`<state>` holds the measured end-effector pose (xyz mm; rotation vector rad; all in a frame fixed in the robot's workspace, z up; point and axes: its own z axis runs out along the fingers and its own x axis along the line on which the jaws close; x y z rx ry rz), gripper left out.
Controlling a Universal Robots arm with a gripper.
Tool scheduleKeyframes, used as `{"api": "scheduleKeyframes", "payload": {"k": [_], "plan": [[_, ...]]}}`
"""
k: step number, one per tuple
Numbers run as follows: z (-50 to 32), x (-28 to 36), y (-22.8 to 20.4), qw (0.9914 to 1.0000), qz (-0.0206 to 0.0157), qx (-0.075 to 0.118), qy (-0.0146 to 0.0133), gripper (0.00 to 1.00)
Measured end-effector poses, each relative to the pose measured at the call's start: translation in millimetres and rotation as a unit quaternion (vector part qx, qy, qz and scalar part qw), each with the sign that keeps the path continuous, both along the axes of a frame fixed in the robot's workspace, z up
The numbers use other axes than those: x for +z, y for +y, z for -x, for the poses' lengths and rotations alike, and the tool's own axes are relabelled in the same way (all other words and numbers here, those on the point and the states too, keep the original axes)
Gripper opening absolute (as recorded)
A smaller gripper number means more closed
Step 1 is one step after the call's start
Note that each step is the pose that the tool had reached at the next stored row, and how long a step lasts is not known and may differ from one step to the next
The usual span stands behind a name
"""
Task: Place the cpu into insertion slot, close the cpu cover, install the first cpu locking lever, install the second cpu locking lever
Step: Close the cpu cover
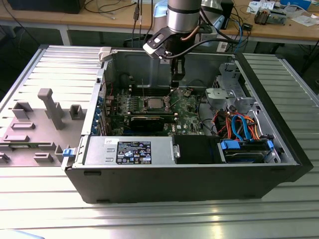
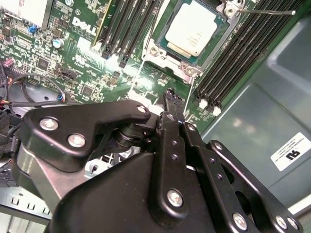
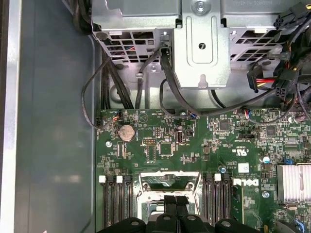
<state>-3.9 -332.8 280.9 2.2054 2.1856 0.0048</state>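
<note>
You are working in a robotics lab or workshop. The open computer case (image 1: pixel 184 169) lies on its side on a ribbed aluminium table (image 1: pixel 149 219), and a robot arm (image 1: pixel 183 15) reaches down into it. Behind the case stand wooden workbenches (image 1: pixel 75 21) strewn with cables (image 1: pixel 107 7) and small electronics (image 1: pixel 269 15). Beside the case, on the exterior view's left, sit grey plastic fixtures (image 1: pixel 50 107).
</note>
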Motion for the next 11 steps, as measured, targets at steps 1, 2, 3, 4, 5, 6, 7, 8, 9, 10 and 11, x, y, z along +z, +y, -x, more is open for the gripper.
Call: {"api": "scheduleKeyframes", "payload": {"k": [1,2,3,4,5,6,7,8,9,10,11], "plan": [[-0.8,-0.1,0.0,1.00000,0.0000,0.000,0.0000,0.11],[-1.5,-0.1,0.0,1.00000,0.0000,0.000,0.0000,0.11],[-2.5,-0.1,0.0,1.00000,0.0000,0.000,0.0000,0.11],[-3.9,-0.2,0.0,1.00000,0.0000,0.000,0.0000,0.11],[-5.6,-0.2,0.0,1.00000,0.0000,0.000,0.0000,0.11],[-6.5,-0.2,0.0,1.00000,0.0000,0.000,0.0000,0.11],[-7.4,-0.2,0.0,1.00000,0.0000,0.000,0.0000,0.11],[-9.3,-0.3,0.0,1.00000,0.0000,0.000,0.0000,0.11],[-10.8,-0.3,0.0,1.00000,0.0000,0.000,0.0000,0.11],[-12.2,-0.3,0.0,1.00000,0.0000,0.000,0.0000,0.11],[-13.2,-0.3,0.0,1.00000,0.0000,0.000,0.0000,0.11]]}}
